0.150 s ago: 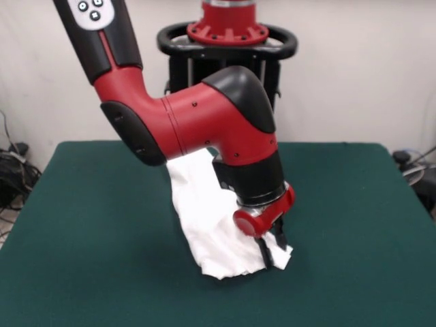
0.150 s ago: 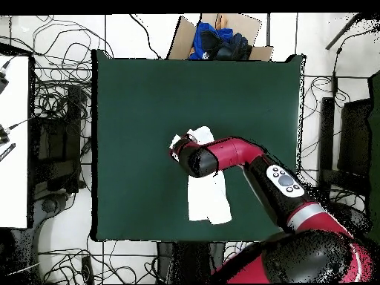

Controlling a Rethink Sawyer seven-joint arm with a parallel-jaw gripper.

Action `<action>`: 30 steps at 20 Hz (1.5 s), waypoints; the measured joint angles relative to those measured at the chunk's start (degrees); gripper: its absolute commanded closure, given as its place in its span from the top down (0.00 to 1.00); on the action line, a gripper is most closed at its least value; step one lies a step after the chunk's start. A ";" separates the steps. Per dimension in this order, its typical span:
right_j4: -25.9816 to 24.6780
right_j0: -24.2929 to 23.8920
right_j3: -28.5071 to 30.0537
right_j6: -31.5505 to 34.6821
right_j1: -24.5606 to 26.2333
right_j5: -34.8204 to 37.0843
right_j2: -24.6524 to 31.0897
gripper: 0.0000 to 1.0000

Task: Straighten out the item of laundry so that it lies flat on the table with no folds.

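The item of laundry [image 1: 204,218] is a white shirt lying rumpled and folded in a long strip on the dark green table [image 1: 95,238], plain side up with no print showing. My gripper [image 1: 274,248] is down at the strip's near right corner, shut on the bunched cloth there. The red and black wrist hides part of the strip. From above, the item of laundry [image 2: 206,199] lies near the table's [image 2: 141,96] middle, with my gripper [image 2: 180,151] at its upper end under the wrist.
A cardboard box [image 2: 223,33] with blue cloth in it stands beyond the table's top edge in the overhead view. Cables cover the floor on both sides, and a white surface [image 2: 13,141] lies at the left.
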 measured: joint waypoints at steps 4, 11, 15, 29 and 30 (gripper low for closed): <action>0.00 0.05 -0.07 0.00 0.03 -0.01 -0.02 0.00; 0.01 0.33 -0.13 0.00 -0.08 -0.02 -0.26 0.00; 0.00 0.39 -0.11 0.00 -0.24 -0.01 -0.34 0.00; 0.92 -1.57 5.86 0.00 -9.78 0.01 -0.34 0.00; 1.32 -1.82 6.54 0.00 -11.07 0.02 -0.34 0.00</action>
